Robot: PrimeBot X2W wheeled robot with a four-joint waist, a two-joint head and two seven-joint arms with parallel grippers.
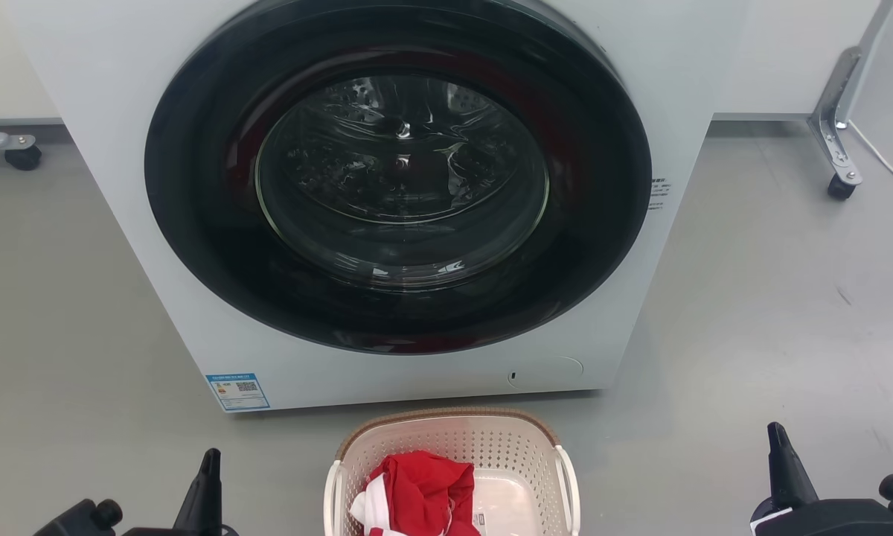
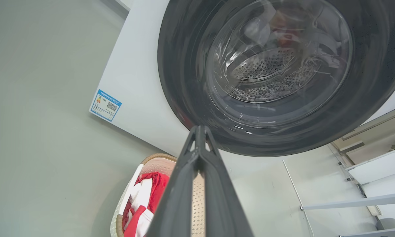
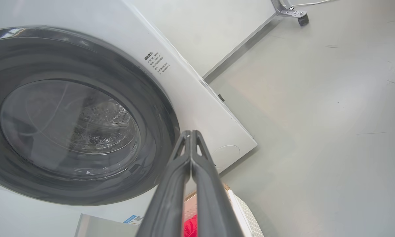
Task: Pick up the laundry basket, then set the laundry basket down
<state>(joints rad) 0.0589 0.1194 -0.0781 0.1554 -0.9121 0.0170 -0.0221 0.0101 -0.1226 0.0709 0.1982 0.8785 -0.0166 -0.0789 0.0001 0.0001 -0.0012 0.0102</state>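
A blue sticker with a QR code sits low on the washer; its print looks too small to read. The left gripper and right gripper point at the washer, fingers pressed together and empty, flanking the basket on the floor before it.

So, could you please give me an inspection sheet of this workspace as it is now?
Surface: grey floor, faint scuff marks at the right.
Job's things: laundry basket on the floor before the washing machine, between the hands; red and white clothes inside.
Clutter: nothing seen.
Hands: left hand and right hand both shut, holding nothing, apart from the basket.
Cables: white cable on the floor, far right.
Surroundings: washing machine door shut; wheeled metal frame at right, caster at far left.
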